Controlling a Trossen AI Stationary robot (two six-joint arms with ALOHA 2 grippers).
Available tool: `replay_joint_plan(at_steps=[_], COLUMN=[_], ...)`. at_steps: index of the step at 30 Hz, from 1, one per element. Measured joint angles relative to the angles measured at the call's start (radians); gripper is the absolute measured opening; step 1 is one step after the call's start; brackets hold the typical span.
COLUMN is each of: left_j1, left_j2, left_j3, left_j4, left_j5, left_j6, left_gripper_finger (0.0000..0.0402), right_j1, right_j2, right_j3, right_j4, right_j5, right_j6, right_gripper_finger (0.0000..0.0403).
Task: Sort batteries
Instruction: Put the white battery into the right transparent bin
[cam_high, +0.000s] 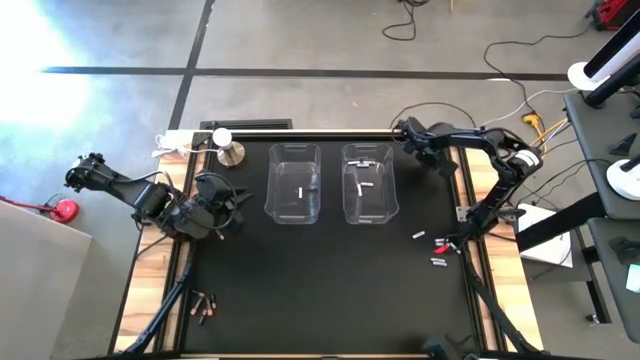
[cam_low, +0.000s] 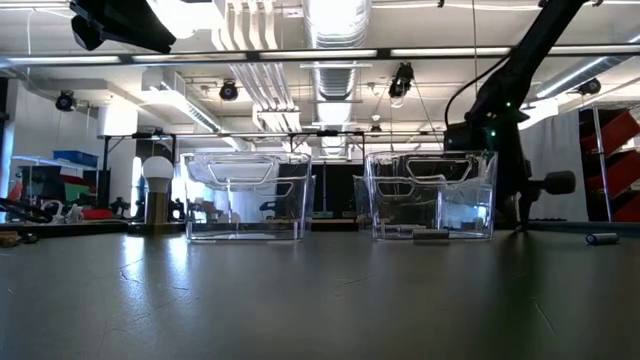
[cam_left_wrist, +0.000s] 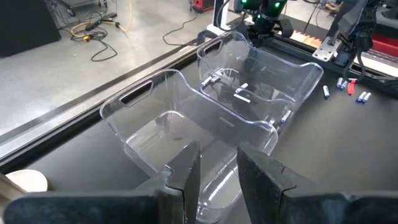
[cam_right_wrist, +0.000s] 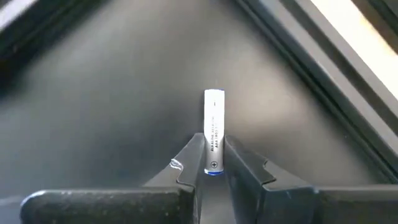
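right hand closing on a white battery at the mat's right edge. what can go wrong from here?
1. The right hand pinches the white battery only near one end; it may pivot or slip when lifted.
2. The clear bin nearby could get knocked.

Strong glare is seen washing out the floor (cam_high: 40, 40) at the far left of the high view. In the low view, ceiling lights (cam_low: 330, 25) are overexposed and mirrored softly on the table (cam_low: 320, 300). Background blur is noted around the white battery (cam_right_wrist: 214, 127) between the right gripper's (cam_right_wrist: 213, 163) fingers.
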Motion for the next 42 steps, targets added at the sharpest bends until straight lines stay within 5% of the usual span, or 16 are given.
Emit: replay_joint_plan(at_steps=[16,33,42], left_j1=[0.0,0.0,0.013], left_j2=[0.01,-0.006,-0.023], left_j3=[0.0,0.0,0.0], left_j4=[0.001,0.0,-0.02], left_j5=[0.044,0.025,-0.002], left_j6=[-0.003,-0.01,-0.015], left_gripper_finger=[0.0087,0.0087,0.0087], right_j1=[0.086,0.02,-0.02], right_j2=[-0.05,-0.049,0.01], right_j3=[-0.004,-0.003,0.001], right_j4=[-0.031,0.107,0.108], right_j5=[-0.09,0.002,0.016], right_j6=[0.096,0.001,-0.013], right_gripper_finger=[0.0053,0.0187,0.0151])
